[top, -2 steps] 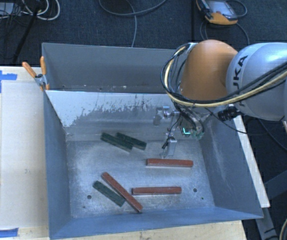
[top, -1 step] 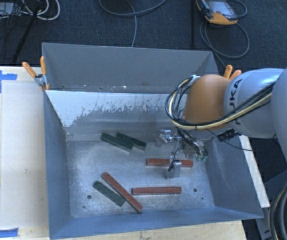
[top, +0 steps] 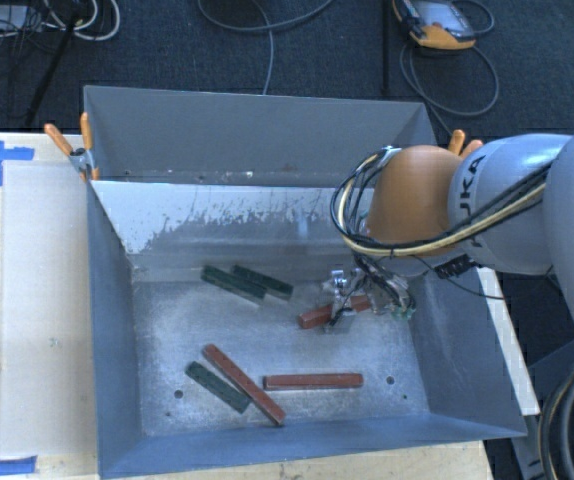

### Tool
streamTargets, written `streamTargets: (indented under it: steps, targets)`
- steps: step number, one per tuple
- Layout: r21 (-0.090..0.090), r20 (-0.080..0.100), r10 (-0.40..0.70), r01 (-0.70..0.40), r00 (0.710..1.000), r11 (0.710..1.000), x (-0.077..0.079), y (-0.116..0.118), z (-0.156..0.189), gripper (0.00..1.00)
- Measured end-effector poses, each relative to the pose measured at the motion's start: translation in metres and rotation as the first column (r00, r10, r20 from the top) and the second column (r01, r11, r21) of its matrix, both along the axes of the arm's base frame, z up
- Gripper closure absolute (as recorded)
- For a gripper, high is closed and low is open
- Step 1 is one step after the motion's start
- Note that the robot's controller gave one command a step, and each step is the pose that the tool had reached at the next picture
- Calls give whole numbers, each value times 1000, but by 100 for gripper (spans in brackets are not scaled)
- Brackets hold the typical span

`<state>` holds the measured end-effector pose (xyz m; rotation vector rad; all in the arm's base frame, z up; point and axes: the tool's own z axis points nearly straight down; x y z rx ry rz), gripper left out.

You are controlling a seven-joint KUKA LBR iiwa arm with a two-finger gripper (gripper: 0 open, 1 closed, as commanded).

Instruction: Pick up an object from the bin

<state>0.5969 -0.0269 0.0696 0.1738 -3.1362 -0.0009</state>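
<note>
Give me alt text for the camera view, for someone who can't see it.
A robot arm reaches in from the right, its jaws low over the middle of a short reddish-brown bar near the middle of a grey bin. Two dark green bars lie to its left; two longer brown bars and another dark green one lie at the front.

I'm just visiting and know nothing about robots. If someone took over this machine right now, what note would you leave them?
Claw: low in the right half of the bin, at the middle of a short reddish-brown stick; I cannot tell whether it grips it.
Others: two dark green sticks towards the back, three more sticks near the front.
Done: nothing seems lifted yet.
Left: grip one stick and raise it out.
</note>
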Motion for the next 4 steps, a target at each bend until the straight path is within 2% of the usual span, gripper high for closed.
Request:
streamTargets:
  steps: [1,2,3,4]
  targets:
    - [0,2,403,-403,915,915,0,-11,0,100]
    - [0,0,141,-141,990,990,-6,-65,2,100]
    - [1,1,140,-140,990,990,-6,-65,2,0]
    - [2,2,139,-139,990,990,-6,-64,2,100]
